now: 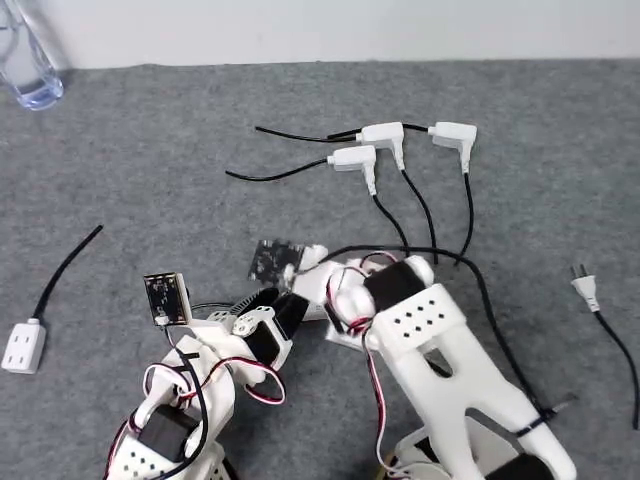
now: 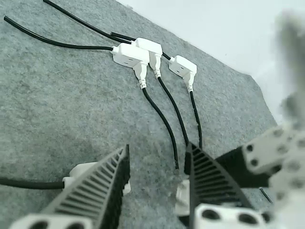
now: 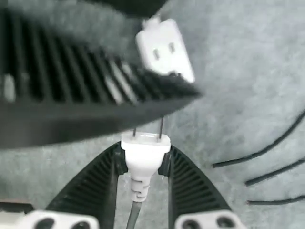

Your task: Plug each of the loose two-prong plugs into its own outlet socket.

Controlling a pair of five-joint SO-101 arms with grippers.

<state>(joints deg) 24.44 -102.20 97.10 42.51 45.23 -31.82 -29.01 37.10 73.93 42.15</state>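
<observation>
From above, your left arm rises from 7 o'clock and your right arm from 5 o'clock. They meet just below the middle of the bench, where casings and wires make the detail hard to read. Three sockets with plugs in them lie close together toward 12 o'clock. A loose socket sits at 9 o'clock, partly cut by the edge. A loose plug lies at 3 o'clock, and its cord runs out of frame. A clear bottle at 10 o'clock is cropped.

From your left wrist, the left tool stands with its fingers apart and bare bench between them. One finger covers most of the near socket, so you cannot tell whether they touch. A white piece behind the other finger is too hidden to name.

From your right wrist, the right tool is clamped on the held plug. Its two prongs point at the near socket and are still apart from it. A blurred dark finger crosses in front of that socket and the prong tips.
</observation>
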